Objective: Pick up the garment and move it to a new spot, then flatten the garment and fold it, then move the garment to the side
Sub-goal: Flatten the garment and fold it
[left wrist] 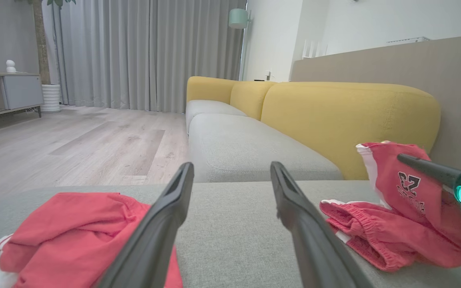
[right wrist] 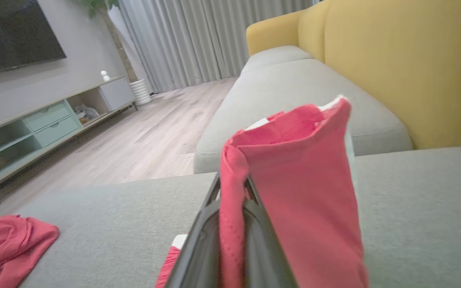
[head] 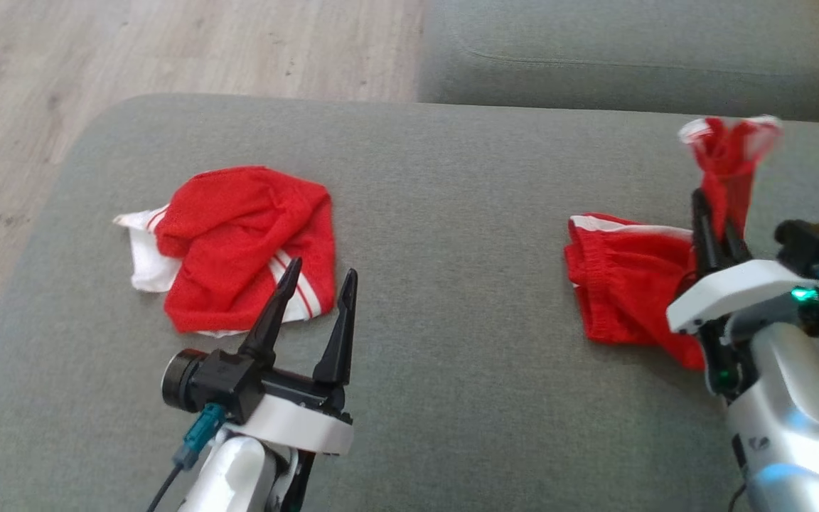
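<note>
1. Soft, even daylight lit the head view; the sofa [head: 452, 213] carried only faint shadows beside the cloth.
2. There the raised end of the garment [head: 729, 153] was smeared by blur, its white edge ghosted.
3. Glare washed out the right forearm [head: 800, 441], and a green lamp [head: 802, 294] glowed on its wrist.
4. The left wrist view was bright, with light coming through the curtains [left wrist: 150, 52]; the left fingers [left wrist: 154, 236], close to the lens, were soft and swollen by the wide angle.
5. In the right wrist view the garment's near fold and the right fingers [right wrist: 198, 252] were out of focus, and the far room looked slightly hazy.
</note>
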Motion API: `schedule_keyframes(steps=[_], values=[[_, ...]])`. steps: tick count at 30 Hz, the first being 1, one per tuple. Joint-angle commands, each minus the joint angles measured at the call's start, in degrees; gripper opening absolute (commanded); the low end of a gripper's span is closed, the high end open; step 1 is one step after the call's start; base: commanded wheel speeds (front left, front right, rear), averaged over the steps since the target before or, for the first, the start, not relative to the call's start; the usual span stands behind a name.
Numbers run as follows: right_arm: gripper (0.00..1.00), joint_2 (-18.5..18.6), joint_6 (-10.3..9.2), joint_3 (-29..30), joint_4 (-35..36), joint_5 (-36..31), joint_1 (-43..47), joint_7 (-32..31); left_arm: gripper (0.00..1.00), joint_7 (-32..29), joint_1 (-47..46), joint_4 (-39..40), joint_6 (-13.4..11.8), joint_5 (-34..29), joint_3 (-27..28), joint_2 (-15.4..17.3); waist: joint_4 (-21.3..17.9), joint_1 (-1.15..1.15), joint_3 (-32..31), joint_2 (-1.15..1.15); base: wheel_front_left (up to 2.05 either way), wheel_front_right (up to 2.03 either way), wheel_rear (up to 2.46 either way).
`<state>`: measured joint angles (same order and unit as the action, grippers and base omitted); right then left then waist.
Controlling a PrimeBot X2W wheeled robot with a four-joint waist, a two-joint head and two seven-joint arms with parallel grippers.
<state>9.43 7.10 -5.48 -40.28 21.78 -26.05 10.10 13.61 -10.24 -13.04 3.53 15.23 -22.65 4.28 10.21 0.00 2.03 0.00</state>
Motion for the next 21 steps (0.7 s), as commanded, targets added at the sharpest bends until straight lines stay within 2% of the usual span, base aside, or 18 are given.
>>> schedule_keyframes(steps=[1, 10, 21], values=[[0.00, -0.4, 0.39, -1.5, 1.8, 0.6, -0.8, 0.3, 1.00, -0.1, -1.5, 2.1, -0.1, 0.2, 1.5, 0.6, 0.7, 0.00, 0.1, 0.00, 0.00, 0.00, 0.00], [0.00, 0.1, 0.39, -10.8, 1.0, 3.1, 1.5, 0.0, 1.00, -0.4, -1.2, 2.4, -0.5, 0.6, 1.4, 1.3, 2.3, 0.00, -0.2, 0.00, 0.00, 0.00, 0.00], [0.00, 3.3, 0.39, -23.1, -0.7, 5.5, 3.0, -3.4, 1.00, -0.7, -1.7, 3.0, -1.0, 0.5, 1.0, 2.2, 1.1, 0.00, -0.1, 0.00, 0.00, 0.00, 0.00]])
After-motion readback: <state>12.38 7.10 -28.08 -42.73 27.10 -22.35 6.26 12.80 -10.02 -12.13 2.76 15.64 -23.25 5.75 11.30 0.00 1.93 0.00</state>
